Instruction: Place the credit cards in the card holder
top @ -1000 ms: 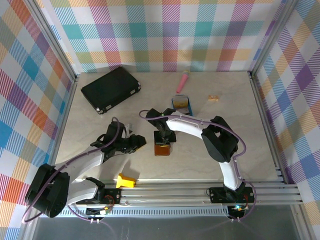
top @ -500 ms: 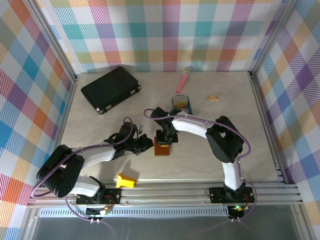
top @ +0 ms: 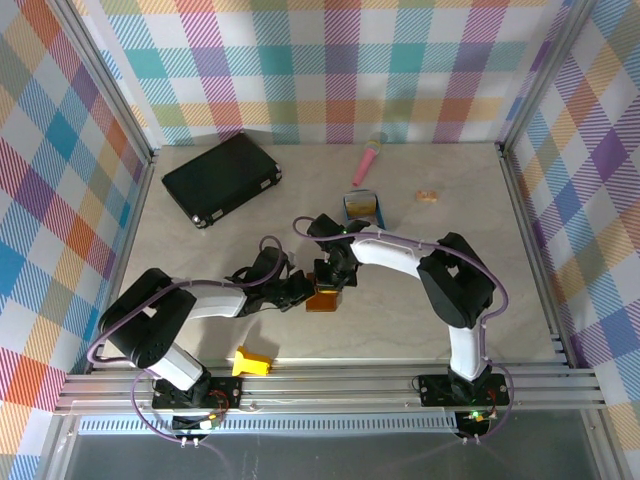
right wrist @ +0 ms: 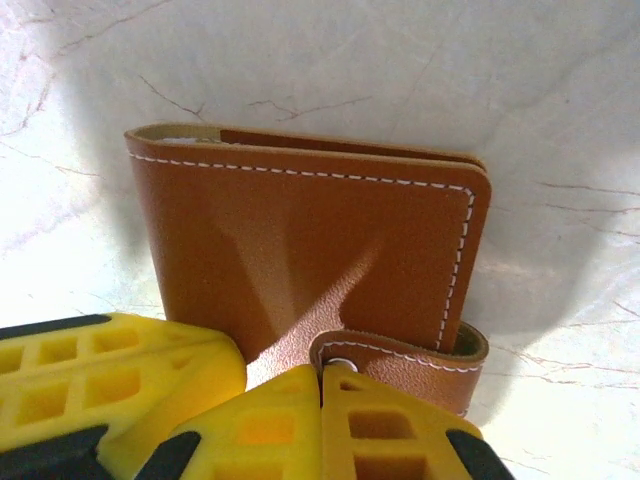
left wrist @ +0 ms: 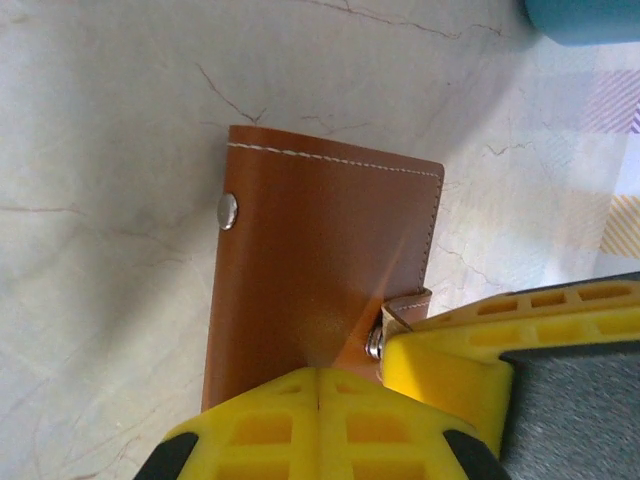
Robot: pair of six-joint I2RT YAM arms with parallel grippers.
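The card holder [top: 322,298] lies closed on the pale marbled counter [top: 504,256] at the middle of the overhead view, slightly below centre, with both arms converging on it; the left tool [top: 304,294] comes in from the left and touches its left edge; the right tool [top: 331,282] comes down from above and sits on its upper edge. In the left wrist view the brown leather fills the centre with its white stitching along the top and a metal snap stud [left wrist: 228,211] near its left edge; that tool's own yellow fingers [left wrist: 260,425] are clenched together with no gap at the bottom of the frame, their tips over the holder's lower edge; whether any leather is pinched between them I cannot tell. In the right wrist view the holder sits across the middle with its snap tab [right wrist: 410,357] curling round the lower right corner; the right tool's fingers [right wrist: 400,430] are likewise pressed shut at the bottom centre, and the tab's end meets their seam; whether it is actually gripped is unclear.

A small blue tray [top: 346,208] stands just above the holder, with what looks like a yellow one of the credit cards [top: 363,207] in it; a black case [top: 222,178] lies at the upper left; a pink object [top: 367,160] rests near the back wall; a small tan block [top: 427,197] is at the upper right; a yellow plastic piece [top: 252,362] sits at the lower left by the rail.
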